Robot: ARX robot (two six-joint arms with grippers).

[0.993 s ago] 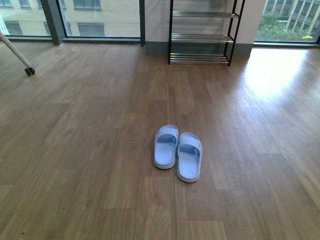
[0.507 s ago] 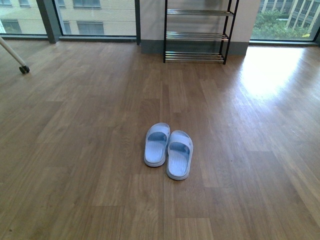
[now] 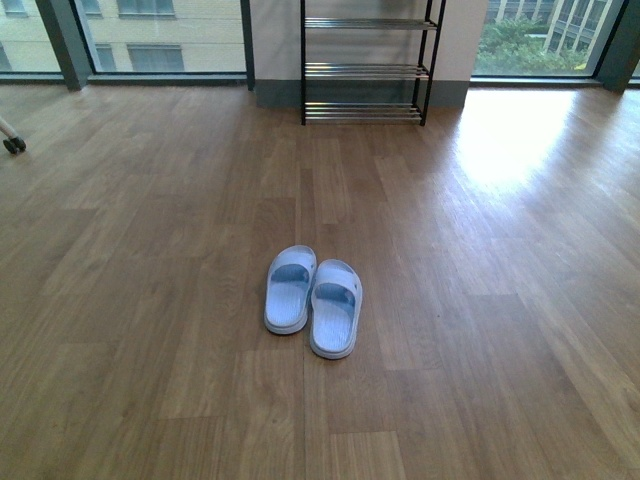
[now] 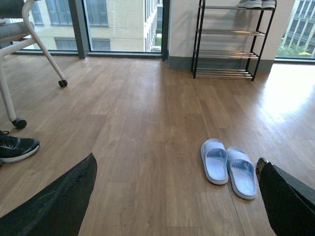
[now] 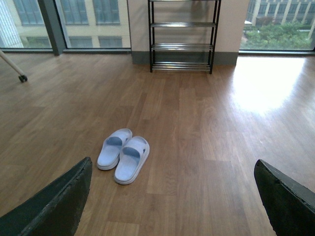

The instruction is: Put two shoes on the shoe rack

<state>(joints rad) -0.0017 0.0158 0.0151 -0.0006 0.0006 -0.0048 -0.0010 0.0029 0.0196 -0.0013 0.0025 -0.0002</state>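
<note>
**Wide-jawed above the floor, sneakers up on the rack**

Holding the left jaws wide apart and empty, dark fingers (image 4: 59, 201) framing the floor. Holding the right jaws equally wide, fingers (image 5: 54, 206) gripping nothing. Looking over the brown wood-plank floor (image 3: 150, 250) at pale blue-white slide sandals (image 3: 312, 300) (image 4: 229, 167) (image 5: 123, 155) lying side by side, touching. Facing, well beyond them against the wall, a black metal-framed rack with chrome bar tiers (image 3: 365, 70) (image 4: 229, 32) (image 5: 183, 24). Catching, in the left wrist view only, two grey white-soled sneakers (image 4: 255, 4) sitting together on the rack's top tier, partly cut off by the frame. Also showing there a white chair leg on a caster (image 4: 62, 82) and a black sneaker (image 4: 17, 147).
</note>
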